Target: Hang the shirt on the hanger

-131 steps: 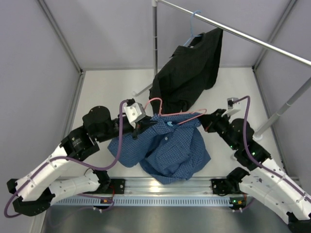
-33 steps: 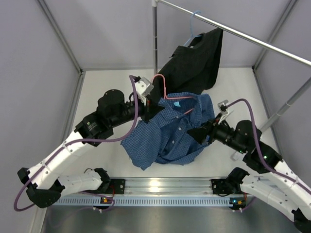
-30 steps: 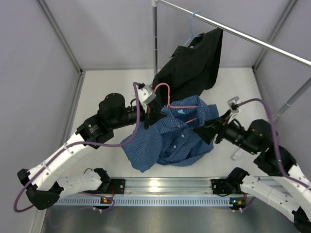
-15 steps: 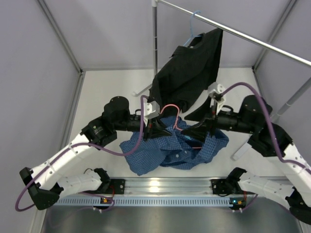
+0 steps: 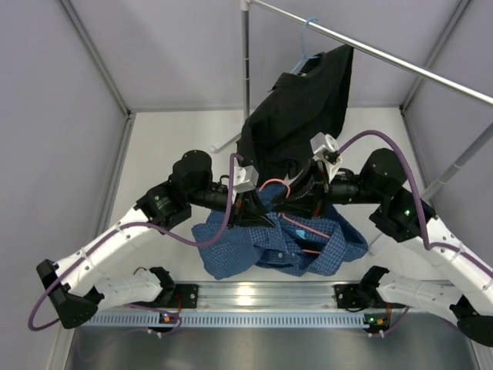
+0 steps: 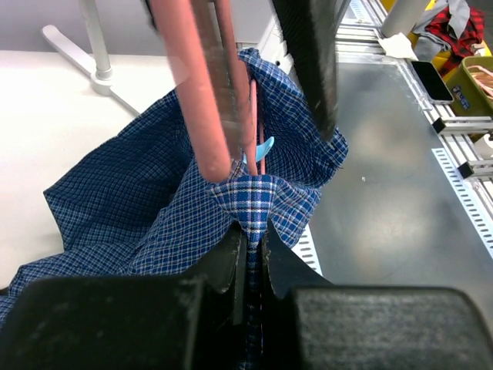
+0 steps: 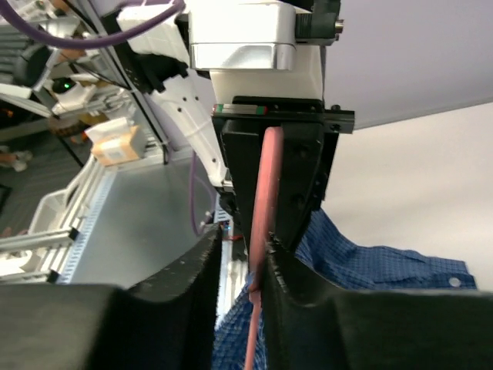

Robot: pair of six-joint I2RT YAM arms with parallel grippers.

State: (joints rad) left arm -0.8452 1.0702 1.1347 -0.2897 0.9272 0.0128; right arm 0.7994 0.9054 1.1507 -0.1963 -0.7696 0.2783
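The blue checked shirt [image 5: 266,248] hangs bunched between my two arms over the table's near half. My left gripper [image 5: 253,210] is shut on a fold of the shirt [image 6: 254,196], seen pinched between its jaws in the left wrist view [image 6: 252,231]. The pink hanger [image 5: 275,185] shows its hook between the grippers, and its wire [image 5: 306,231] runs down into the shirt. My right gripper [image 5: 296,202] is closing on the hanger [image 7: 262,220], which passes between its jaws [image 7: 245,239]. The hanger [image 6: 204,92] stands close before the left wrist camera.
A black shirt [image 5: 300,116] hangs on a light blue hanger [image 5: 306,42] from a metal rail [image 5: 400,62] at the back. The rail's upright pole [image 5: 245,69] and foot [image 6: 92,62] stand behind the grippers. An aluminium rail [image 5: 254,297] edges the table's near side.
Both grippers have closed in on each other at the middle, and the right one has risen. The right arm swung left along the hanger. The shirt now hangs more bunched.
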